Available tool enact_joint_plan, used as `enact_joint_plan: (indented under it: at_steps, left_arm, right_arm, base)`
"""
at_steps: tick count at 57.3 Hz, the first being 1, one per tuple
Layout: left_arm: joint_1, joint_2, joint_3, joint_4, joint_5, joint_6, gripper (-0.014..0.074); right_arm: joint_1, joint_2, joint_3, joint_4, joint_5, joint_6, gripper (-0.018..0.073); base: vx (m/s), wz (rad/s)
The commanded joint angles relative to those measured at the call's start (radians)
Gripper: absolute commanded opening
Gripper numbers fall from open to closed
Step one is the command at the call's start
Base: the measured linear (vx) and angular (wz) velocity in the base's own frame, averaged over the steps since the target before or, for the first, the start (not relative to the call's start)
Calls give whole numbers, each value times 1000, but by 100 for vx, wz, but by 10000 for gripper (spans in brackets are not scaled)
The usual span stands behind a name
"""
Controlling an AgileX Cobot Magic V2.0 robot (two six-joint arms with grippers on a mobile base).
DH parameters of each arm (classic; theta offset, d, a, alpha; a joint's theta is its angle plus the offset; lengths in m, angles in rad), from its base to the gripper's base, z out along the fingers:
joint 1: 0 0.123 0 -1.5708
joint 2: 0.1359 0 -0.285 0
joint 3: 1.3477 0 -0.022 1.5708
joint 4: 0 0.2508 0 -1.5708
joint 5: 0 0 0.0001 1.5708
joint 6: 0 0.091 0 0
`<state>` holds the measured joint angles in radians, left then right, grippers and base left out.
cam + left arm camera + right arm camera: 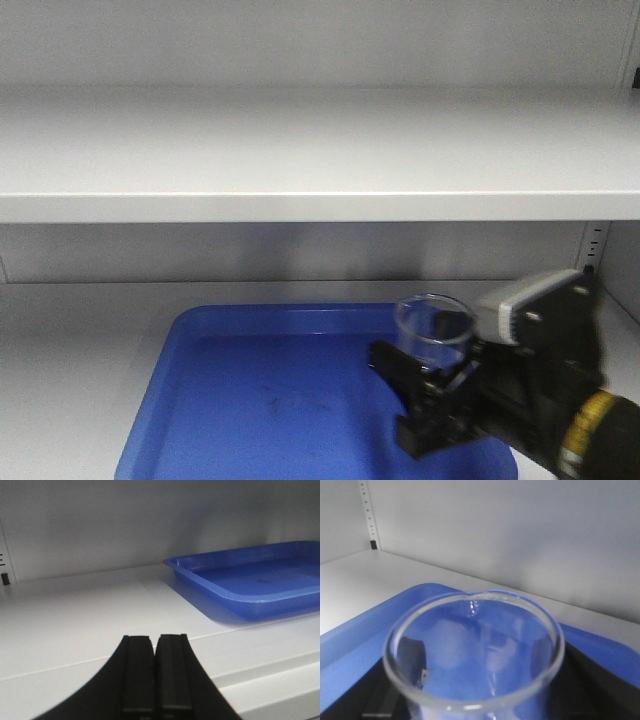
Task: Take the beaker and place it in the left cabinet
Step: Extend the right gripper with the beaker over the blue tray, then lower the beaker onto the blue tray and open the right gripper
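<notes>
The clear glass beaker (434, 330) stands upright between the black fingers of my right gripper (425, 385), which is shut on it over the right part of a blue tray (270, 400). I cannot tell whether the beaker's base touches the tray. In the right wrist view the beaker's rim (475, 650) fills the lower frame, spout pointing away, with black fingers (360, 695) on both sides. The cabinet has pale grey walls and a wide light-grey shelf board (300, 160) above. My left gripper (155, 680) is shut and empty, in front of the cabinet, left of the tray (250, 580).
A peg-hole strip (597, 245) runs up the right back corner, another shows in the right wrist view (366, 510). The upper shelf board hangs close above the beaker. The tray's raised rim (210, 587) lies between the two grippers.
</notes>
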<state>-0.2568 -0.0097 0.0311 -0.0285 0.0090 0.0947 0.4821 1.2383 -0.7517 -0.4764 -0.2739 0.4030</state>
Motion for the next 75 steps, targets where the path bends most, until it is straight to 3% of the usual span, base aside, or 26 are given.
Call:
enact_joint_plan:
  at_steps: [1, 22, 34, 55, 63, 75]
  left_arm:
    - [-4, -18, 16, -8, -84, -3, 1]
    - [-4, -18, 16, -8, -84, -3, 1]
    - [-4, -18, 16, -8, -84, -3, 1]
    - [-4, -18, 16, -8, -84, -3, 1]
    - [-4, -18, 16, -8, -84, -3, 1]
    - [-4, -18, 16, -8, -84, -3, 1]
  right_arm:
    - [-2, 78, -77, 6, -135, 0, -6]
    - [-2, 316, -110, 6, -326, -23, 41]
    - [-2, 329, -110, 5, -335, -12, 178]
    - [-2, 329, -110, 6, -350, -12, 544]
    - [-2, 329, -110, 6, -349, -12, 593]
    - [-2, 315, -110, 9, -386, -12, 594]
  base:
    - [0, 0]
    - [0, 0]
    - [0, 0]
    - [0, 0]
    - [0, 0]
    - [0, 0]
